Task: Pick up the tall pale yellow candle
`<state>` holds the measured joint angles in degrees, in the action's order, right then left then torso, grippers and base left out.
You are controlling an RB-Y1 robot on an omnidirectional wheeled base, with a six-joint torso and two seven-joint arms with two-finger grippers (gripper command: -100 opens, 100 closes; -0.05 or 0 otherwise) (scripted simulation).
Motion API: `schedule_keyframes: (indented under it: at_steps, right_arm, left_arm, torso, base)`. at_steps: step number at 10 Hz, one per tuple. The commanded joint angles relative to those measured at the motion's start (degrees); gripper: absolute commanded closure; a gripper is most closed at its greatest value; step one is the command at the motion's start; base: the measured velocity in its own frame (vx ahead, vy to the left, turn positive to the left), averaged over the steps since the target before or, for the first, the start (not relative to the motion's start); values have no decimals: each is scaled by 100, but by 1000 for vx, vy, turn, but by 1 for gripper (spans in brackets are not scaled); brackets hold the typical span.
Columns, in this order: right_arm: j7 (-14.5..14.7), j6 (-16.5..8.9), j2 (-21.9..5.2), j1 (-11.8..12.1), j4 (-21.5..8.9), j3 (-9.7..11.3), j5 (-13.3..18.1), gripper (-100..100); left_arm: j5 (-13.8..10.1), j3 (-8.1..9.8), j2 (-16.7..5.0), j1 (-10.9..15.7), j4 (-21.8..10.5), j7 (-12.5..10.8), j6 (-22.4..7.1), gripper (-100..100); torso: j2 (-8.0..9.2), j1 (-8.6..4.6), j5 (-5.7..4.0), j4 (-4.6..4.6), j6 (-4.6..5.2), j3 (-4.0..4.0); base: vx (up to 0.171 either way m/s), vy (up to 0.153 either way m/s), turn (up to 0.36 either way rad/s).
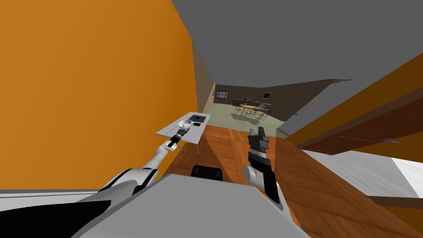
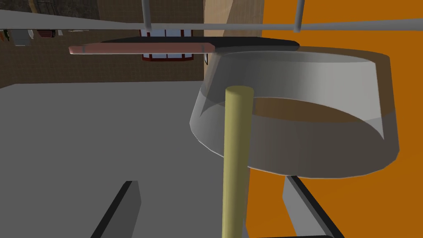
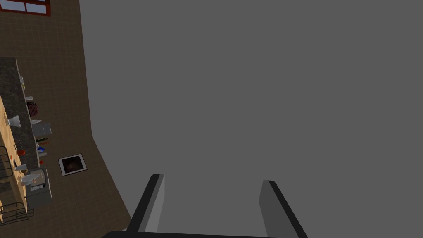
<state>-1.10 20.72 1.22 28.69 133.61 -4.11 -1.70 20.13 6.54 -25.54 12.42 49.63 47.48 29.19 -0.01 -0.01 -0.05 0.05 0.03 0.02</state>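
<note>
Candle (image 2: pixel 237 157), centre of left wrist view beside bowl (image 2: pixel 314 136): ungrasped between the left gripper's (image 2: pixel 210 182) spread fingers, closing and lift outstanding; right gripper (image 3: pixel 212 179) likewise spread, idle.

The candle (image 2: pixel 237 157) looks smooth and matt, with no shine. The bowl (image 2: pixel 314 124) just beside it is clear and glassy — smooth-walled. The table (image 1: pixel 195 131) top is plain matt white; the floor (image 1: pixel 231 144) is reddish wood planks.
</note>
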Motion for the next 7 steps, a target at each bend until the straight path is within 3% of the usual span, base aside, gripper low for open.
schedule_keyframes:
  at_steps: [1, 3, 4, 5, 7]
  right_arm:
    - [0, 0, 0, 0, 0, 0, 0, 0]
    - [0, 0, 0, 0, 0, 0, 0, 0]
    - [0, 0, 0, 0, 0, 0, 0, 0]
    - [0, 0, 0, 0, 0, 0, 0, 0]
    - [0, 0, 0, 0, 0, 0, 0, 0]
  left_arm:
    - [-190, -61, -112, 286, -286, 143, 159, -100]
    - [-190, -61, -112, 384, -582, 143, 159, -100]
    - [-378, -129, -235, 631, -733, 266, 292, -100]
    - [-378, -129, -235, 742, -868, 266, 292, -100]
    - [-378, -129, -235, 742, -1057, 266, 292, -100]
  torso:
    - [0, 0, 0, 0, 0, 0]
    - [9, -6, -2, 2, 1, 5]
    - [7, -4, -1, 1, -1, 4]
    - [10, -6, -2, 2, 0, 6]
    - [7, -6, -1, 2, 1, 4]
  base:
    - [-26, -17, 14]
    - [-31, -17, 0]
    - [-37, -19, 15]
    - [-43, -22, 6]
    - [-12, -13, -2]
